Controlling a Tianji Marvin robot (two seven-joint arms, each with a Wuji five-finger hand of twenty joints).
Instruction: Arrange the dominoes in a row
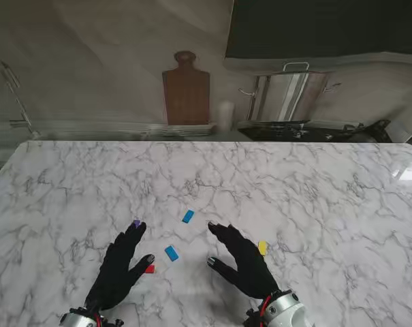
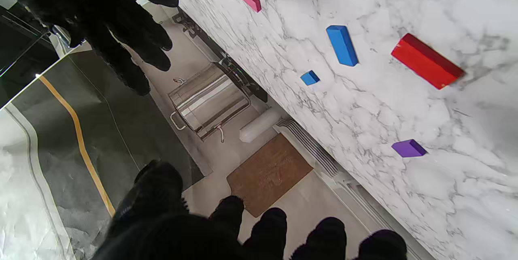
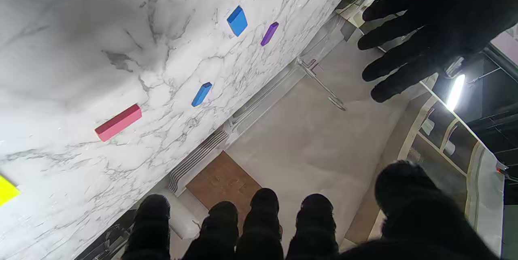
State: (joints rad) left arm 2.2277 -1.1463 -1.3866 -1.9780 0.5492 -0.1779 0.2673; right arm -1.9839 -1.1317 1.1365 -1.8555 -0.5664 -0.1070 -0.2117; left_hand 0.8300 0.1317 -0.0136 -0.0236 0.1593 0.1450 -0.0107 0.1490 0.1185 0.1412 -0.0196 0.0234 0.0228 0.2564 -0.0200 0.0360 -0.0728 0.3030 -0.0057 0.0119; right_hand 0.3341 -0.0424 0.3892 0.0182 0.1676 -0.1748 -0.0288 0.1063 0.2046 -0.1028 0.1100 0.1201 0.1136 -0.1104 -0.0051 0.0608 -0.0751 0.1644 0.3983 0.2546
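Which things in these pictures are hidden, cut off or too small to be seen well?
- Pink domino: in the stand view the right hand covers it.
- Red domino: stand view, partly under the left hand thumb.
- Yellow domino: cut by the edge of the right wrist view.
- Purple domino: stand view, too small to tell whether it stands or lies.

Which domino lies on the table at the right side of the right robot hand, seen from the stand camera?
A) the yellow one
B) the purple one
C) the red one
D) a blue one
A: the yellow domino lies just right of the right robot hand, while the purple domino and red domino sit by the left robot hand.
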